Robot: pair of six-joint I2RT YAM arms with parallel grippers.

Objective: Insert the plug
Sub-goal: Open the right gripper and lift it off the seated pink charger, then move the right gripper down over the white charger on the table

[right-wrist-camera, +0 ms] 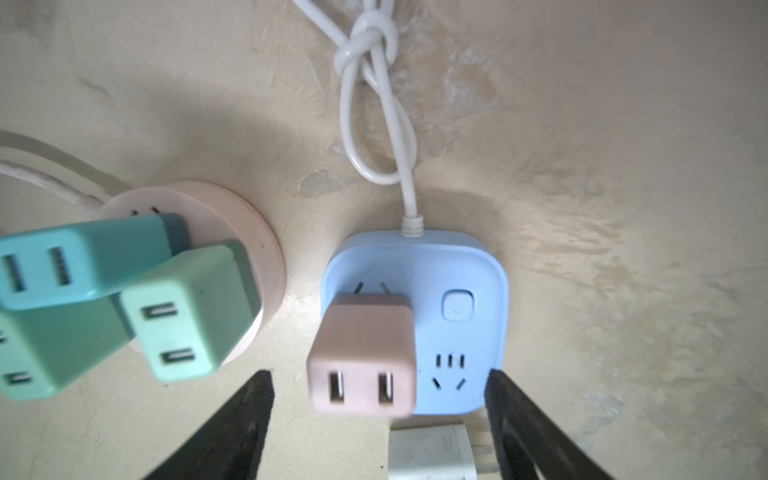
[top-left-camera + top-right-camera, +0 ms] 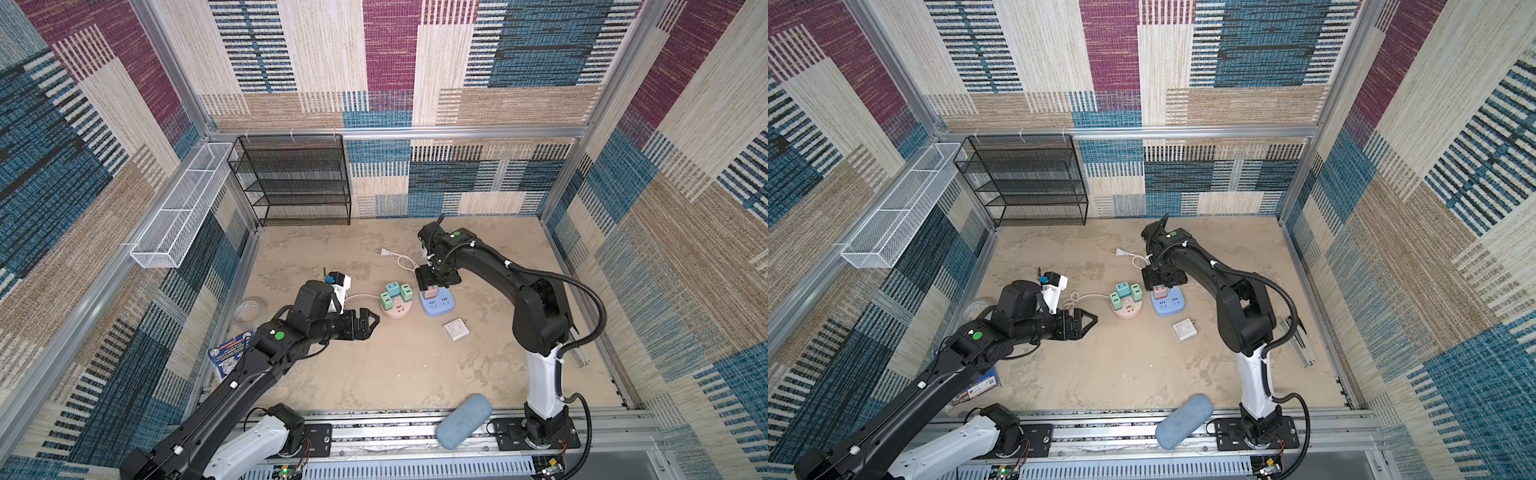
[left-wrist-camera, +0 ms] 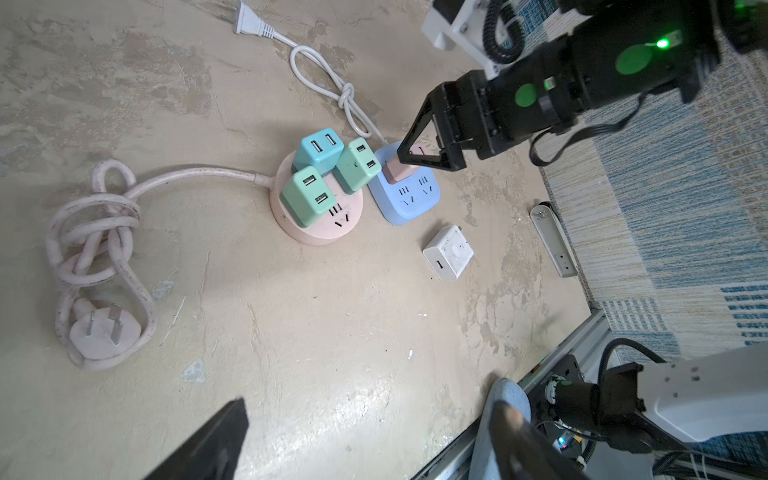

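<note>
A pink plug (image 1: pixel 365 357) stands in the blue square power strip (image 1: pixel 457 270), and its two metal prongs do not show above the strip's face. My right gripper (image 1: pixel 378 399) hangs over it, open, a finger on each side and neither one touching. Both top views show the plug (image 2: pixel 430 293) under the right gripper (image 2: pixel 432 287), and the left wrist view shows the same plug (image 3: pixel 399 172) below the gripper (image 3: pixel 424 160). My left gripper (image 2: pixel 372 322) is open and empty, just left of the round pink power strip (image 2: pixel 397 311).
Three green and teal chargers (image 3: pixel 328 170) stand in the round strip. A white charger (image 3: pixel 448 251) lies on the floor near the blue strip. The blue strip's white cord (image 3: pixel 324 83) runs toward the back. A blue-grey case (image 2: pixel 463 419) rests on the front rail, a tape roll (image 2: pixel 249 309) at left.
</note>
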